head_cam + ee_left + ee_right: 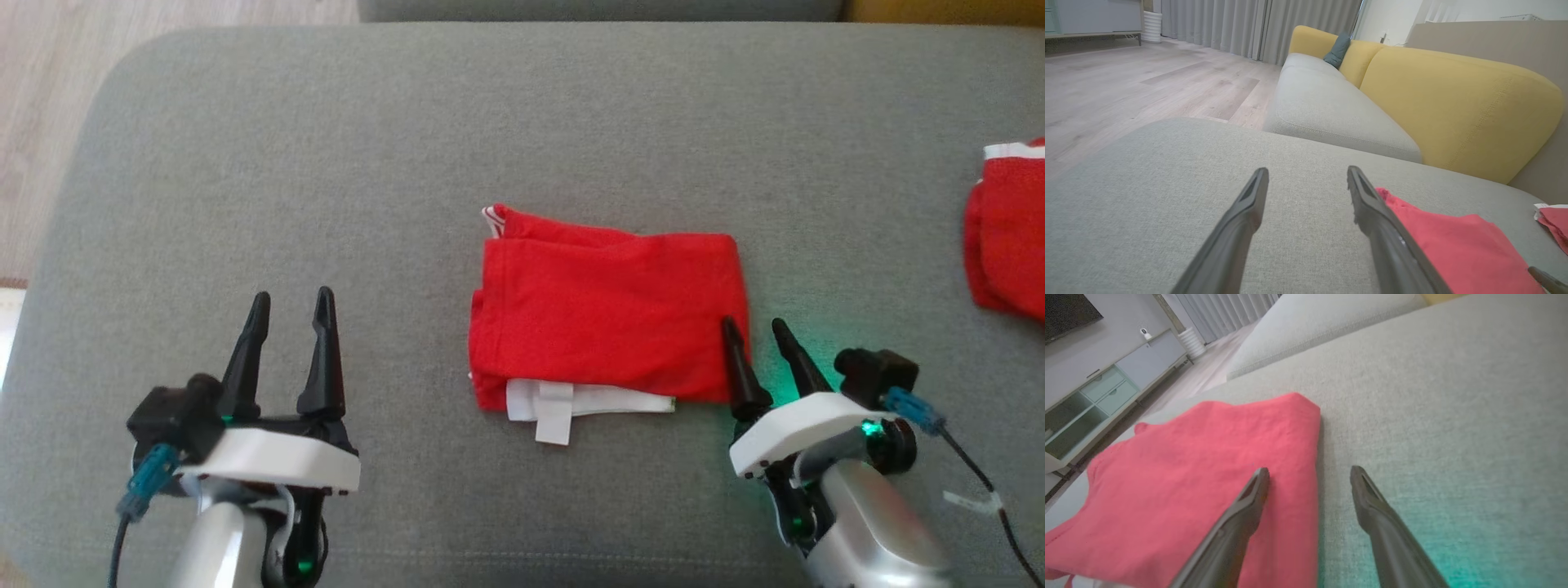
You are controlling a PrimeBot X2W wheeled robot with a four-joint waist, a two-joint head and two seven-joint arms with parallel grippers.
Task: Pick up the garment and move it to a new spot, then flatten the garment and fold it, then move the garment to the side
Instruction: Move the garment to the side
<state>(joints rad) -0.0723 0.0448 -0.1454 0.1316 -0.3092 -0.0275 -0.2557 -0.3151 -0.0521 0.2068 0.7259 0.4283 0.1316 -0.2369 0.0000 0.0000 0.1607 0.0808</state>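
Jaws wide, the right gripper (752, 324) straddles the edge of the folded garment (608, 314); the left gripper (293, 296) hovers open, apart. Pinching every layer together should keep the fold intact.

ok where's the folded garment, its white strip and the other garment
folded garment (608, 314), head view, middle of top layer
white strip (553, 425), head view, its lower hanging end
other garment (1008, 237), head view, red middle of the visible part

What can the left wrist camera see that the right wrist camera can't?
Left wrist, not right: a teal pillow and a second red cloth at the edge. Right wrist, not left: a dark screen and drawers. Both: the folded red garment, the grey seat, curtains.
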